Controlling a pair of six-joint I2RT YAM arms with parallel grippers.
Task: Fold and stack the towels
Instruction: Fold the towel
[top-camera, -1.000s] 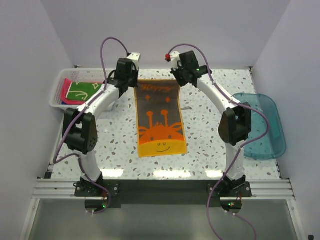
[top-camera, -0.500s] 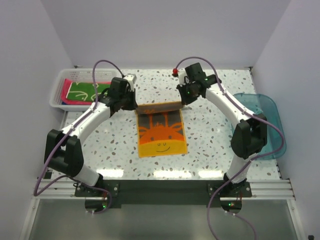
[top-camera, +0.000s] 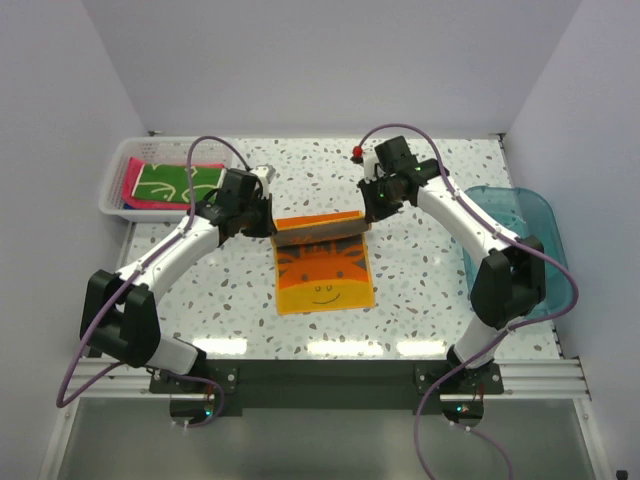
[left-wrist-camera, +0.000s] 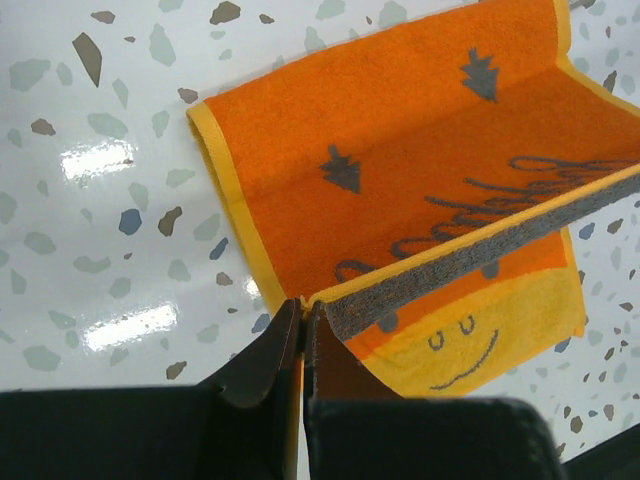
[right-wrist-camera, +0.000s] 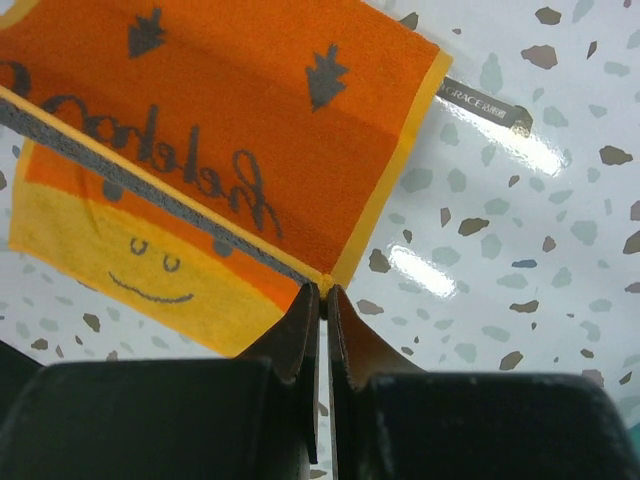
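Both claws are pinching the giraffe towel (top-camera: 320, 275) right now. The left gripper (left-wrist-camera: 302, 312) is clamping down tight on one corner of the raised edge and the right gripper (right-wrist-camera: 322, 295) is doing the same on the other corner, so no gap is showing between the fingers apart from the cloth itself.

The towel is sitting on the speckled table (top-camera: 220, 290), off to the right of the white slotted basket (top-camera: 112, 195) and a bit nearer the arm bases. The edge with the dark grey strip and yellow trim is hanging in the air between the two grippers. Its orange back, with mirrored lettering and little arrow shapes, is curving down to the table behind it. The smiling yellow end is lying flat on the table, on the side closer to the bases. A small label (right-wrist-camera: 480, 100) is poking out from the towel's side edge.

Inside the basket, a green towel (top-camera: 175, 180) and a pink towel (top-camera: 127, 188) are lying together. A clear blue tub (top-camera: 535, 250) is sitting well to the right of the basket, past the giraffe towel.
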